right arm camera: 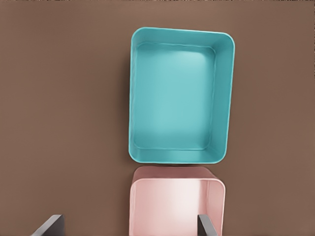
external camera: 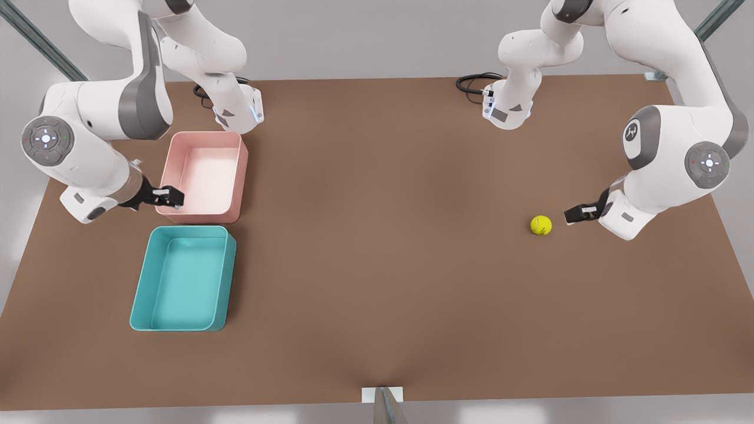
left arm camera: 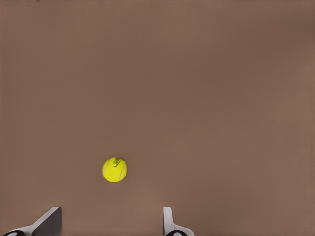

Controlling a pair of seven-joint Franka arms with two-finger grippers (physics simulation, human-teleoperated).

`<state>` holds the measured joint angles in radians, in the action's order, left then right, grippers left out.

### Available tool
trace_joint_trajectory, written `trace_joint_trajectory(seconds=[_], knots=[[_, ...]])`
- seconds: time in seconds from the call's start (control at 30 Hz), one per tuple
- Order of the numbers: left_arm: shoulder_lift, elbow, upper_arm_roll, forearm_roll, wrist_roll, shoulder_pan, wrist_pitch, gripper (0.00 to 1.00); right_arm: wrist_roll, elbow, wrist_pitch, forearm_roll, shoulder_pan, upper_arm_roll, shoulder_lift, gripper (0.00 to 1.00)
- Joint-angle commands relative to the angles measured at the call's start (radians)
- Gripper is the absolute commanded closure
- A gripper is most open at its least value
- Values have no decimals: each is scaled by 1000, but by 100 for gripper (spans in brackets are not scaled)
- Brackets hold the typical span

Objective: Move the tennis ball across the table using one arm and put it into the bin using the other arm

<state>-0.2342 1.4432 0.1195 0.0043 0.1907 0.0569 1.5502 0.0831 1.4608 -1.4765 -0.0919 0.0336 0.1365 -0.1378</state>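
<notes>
Brown and matte, the table (external camera: 377, 282) runs across the whole front view under a pale grey backdrop; the tennis ball (external camera: 541, 225) lies on it at the frame's right, well apart from the bin (external camera: 184, 278), which stands empty at lower left with the pink tray (external camera: 206, 176) just above it, the two nearly touching.

By the wrist views, the left gripper (external camera: 574, 214) is the one at the right of the front view, hovering just beside the ball; its fingers (left arm camera: 170, 221) stand wide apart with nothing between them, and the ball (left arm camera: 114, 169) sits ahead of that gap, about midway between the lines of the two fingers. The right gripper (external camera: 171, 197) waits over the near edge of the pink tray, likewise spread wide and holding nothing, with the bin (right arm camera: 179, 93) ahead of it.

The step in hand looks to be the approach for the first pick. To do it well, the left gripper should shift forward until the ball is centred in the gap, then descend straight; closing off-centre could nudge the ball into a roll; a gentle squeeze at its widest part should hold it.
</notes>
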Motion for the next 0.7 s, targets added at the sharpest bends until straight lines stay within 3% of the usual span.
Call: trace_joint_trajectory(seconds=[0.0, 0.07, 0.1, 0.13, 0.17, 0.2, 0.27, 0.3, 0.4, 0.47, 0.53, 0.57, 0.6, 0.67], knots=[[1, 2, -1, -1, 39, 0, 2, 0, -2, 1, -30, -2, -4, -2, 1, 0], [3, 19, -17, 6, -19, 0, -9, 0, 4, 0, -24, -3, -4, -2, -5, 0], [0, 31, -26, 6, -112, 0, 1, 11, 1, -7, -2, 0, -3, -3, -31, 0], [1, 69, -56, 5, -252, 0, 10, 64, 4, -5, 1, 6, -3, -2, -62, 0], [0, 115, -83, 8, -290, 0, 33, 79, 1, -7, -5, 11, -3, -2, -69, 0], [1, 195, -84, 11, -440, 1, 160, 79, 3, -7, -5, 11, -3, 0, -74, 0], [-28, 296, -173, 121, -1183, 9, 398, 79, 1, 1, -19, 14, 2, -2, -74, 0], [-28, 333, -175, 138, -1234, 11, 450, 75, 1, 7, -21, 23, 11, -2, -80, 0], [-28, 398, -170, 240, -1540, 11, 499, 79, -11, 15, -24, 26, 12, 0, -78, 0], [-97, 398, -169, 232, -1936, 40, 533, 79, -13, 13, -28, 32, 11, -2, -80, 0], [-131, 398, -140, 168, -1989, 58, 541, 79, -11, 12, -36, 34, 11, -2, -82, 0], [-129, 425, -58, 166, -2015, 150, 538, 79, -11, 12, -36, 35, 11, -2, -83, 0], [-120, 512, -52, 186, -2061, 155, 617, 79, -11, 13, -34, 47, 12, -2, -83, 0], [-125, 534, -52, 209, -2243, 170, 627, 79, -11, 13, -36, 54, 12, -2, -83, 0]])
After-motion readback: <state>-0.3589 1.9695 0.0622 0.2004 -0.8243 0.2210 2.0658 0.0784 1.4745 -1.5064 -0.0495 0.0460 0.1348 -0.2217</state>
